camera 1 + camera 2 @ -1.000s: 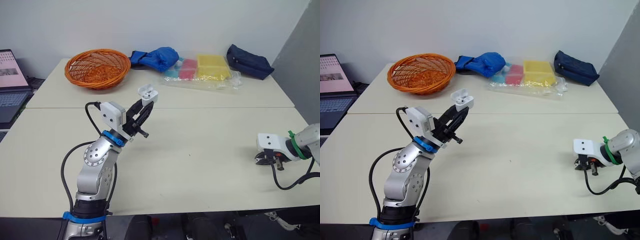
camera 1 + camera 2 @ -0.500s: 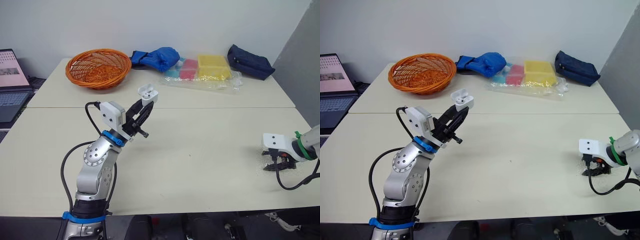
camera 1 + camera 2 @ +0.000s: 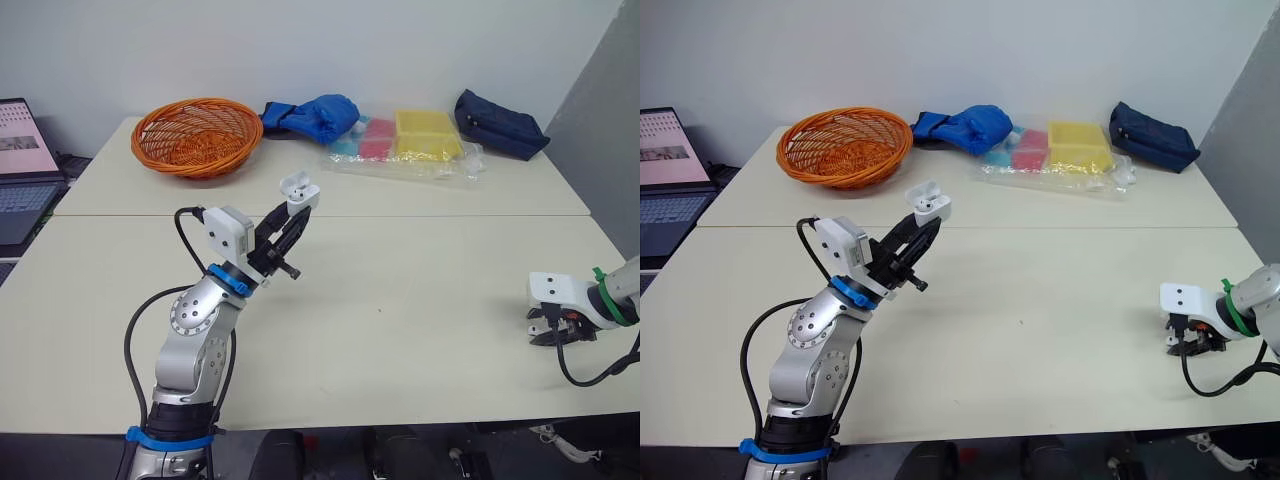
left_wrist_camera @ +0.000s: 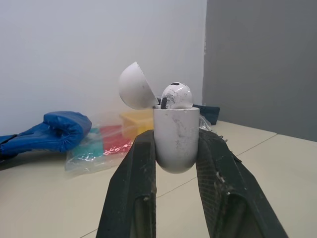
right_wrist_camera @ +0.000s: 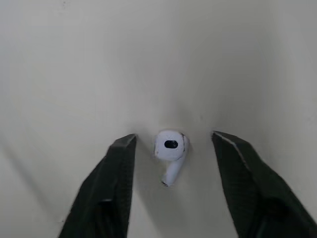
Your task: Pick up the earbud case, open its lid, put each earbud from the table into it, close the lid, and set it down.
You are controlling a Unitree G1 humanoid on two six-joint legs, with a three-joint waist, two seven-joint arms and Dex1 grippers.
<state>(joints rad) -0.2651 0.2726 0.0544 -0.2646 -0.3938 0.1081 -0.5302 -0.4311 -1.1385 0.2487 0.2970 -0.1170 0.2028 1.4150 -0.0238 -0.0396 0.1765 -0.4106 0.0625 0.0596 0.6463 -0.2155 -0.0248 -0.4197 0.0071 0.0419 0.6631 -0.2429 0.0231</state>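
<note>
Black right fingers: the right gripper [image 5: 173, 140] is spread wide and holds nothing, its tips down at the cream table [image 3: 420, 290].
Between them: a small white loose earbud [image 5: 171, 151] lies on the table, about centred in the gap and touching neither finger.
Earbud axis: the rounded head is farther from the wrist and the stem trails back toward it at a slight slant. It lies roughly in line with the fingers, so closing should pinch it across its narrow width.
Nearer arm: the right, by far; the earbud lies near the table's right front edge.
Left gripper [image 4: 176, 144]: clamped on the white rounded earbud case [image 4: 176, 126], held upright above the table, well apart from the right arm.
Case: the domed lid [image 4: 134, 93] is tipped back open, with one white seated earbud [image 4: 176, 95] already in it.
Step in hand: likely grasping the second earbud, then carrying it across to the case.
Risk: the bud is small and smooth and may skid or roll as the fingers close.
</note>
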